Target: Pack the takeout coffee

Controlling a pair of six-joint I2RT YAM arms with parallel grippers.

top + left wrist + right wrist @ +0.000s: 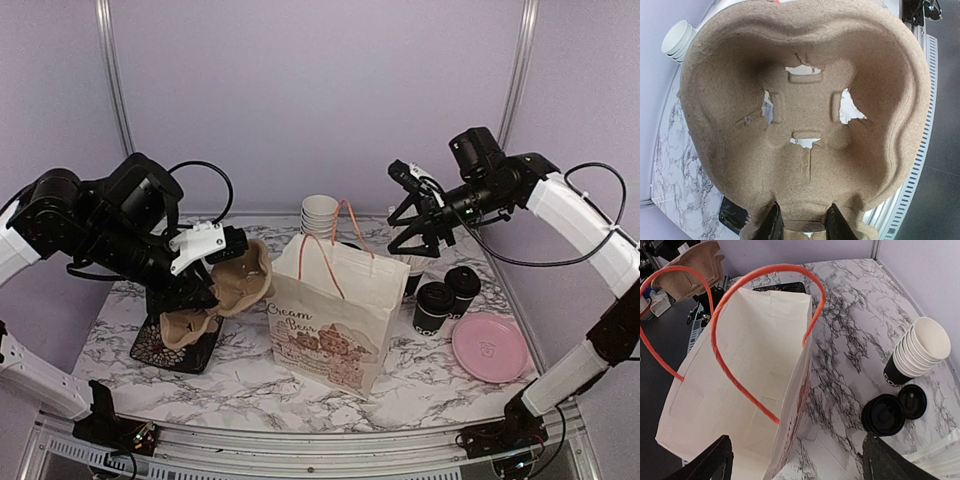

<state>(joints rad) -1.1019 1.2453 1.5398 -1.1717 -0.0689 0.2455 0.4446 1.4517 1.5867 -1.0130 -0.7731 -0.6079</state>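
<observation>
Takeout coffee cups [435, 305], two of them with their lids on, stood upright and touching on the marble table [240, 385], just beside the right face of the paper bag [330, 315] and near a pink plate [490, 348]. From where I stood, the right gripper [422, 232] hung beyond the bag's back right corner with its jaws wide apart and nothing between them. The cups sat below it and off toward its right finger [885, 462], their long axes vertical, so that arm looked by far the nearer. A reach for them would, I judged, mean swinging right and coming down over the lids. Across the bag, well apart from the cups, the left gripper [802, 225] was clamped on the rim of a pulp cup carrier [805, 125], held tilted in the air.
</observation>
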